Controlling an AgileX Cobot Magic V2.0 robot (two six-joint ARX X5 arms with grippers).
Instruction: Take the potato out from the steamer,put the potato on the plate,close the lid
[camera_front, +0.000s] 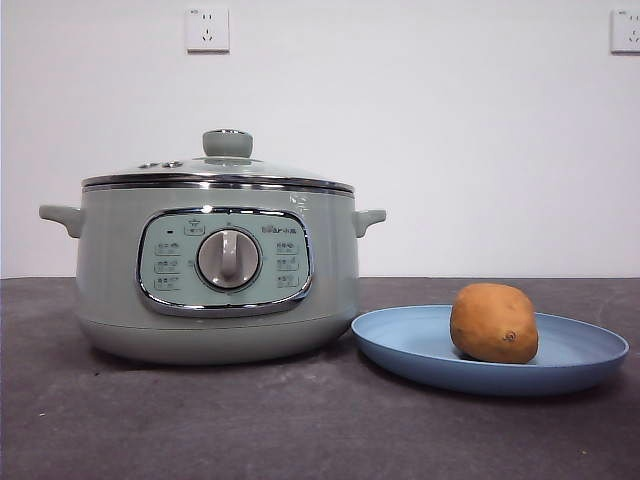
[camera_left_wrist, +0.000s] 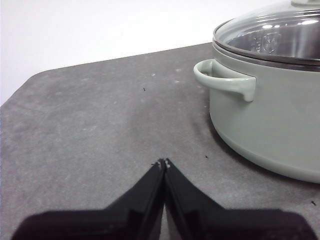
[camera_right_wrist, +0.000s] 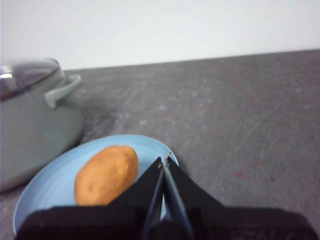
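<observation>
The sage-green steamer (camera_front: 220, 275) stands on the table at the left, with the glass lid (camera_front: 220, 172) sitting on it, closed. The brown-orange potato (camera_front: 493, 322) lies on the light blue plate (camera_front: 400, 340) to the steamer's right. My left gripper (camera_left_wrist: 164, 162) is shut and empty above the table, beside the steamer's side handle (camera_left_wrist: 227, 82). My right gripper (camera_right_wrist: 165, 161) is shut and empty, above the plate's edge (camera_right_wrist: 45, 185) next to the potato (camera_right_wrist: 106, 175). Neither gripper shows in the front view.
The dark grey tabletop (camera_front: 250, 420) runs in front of the steamer and plate. A white wall with two sockets (camera_front: 207, 29) stands behind.
</observation>
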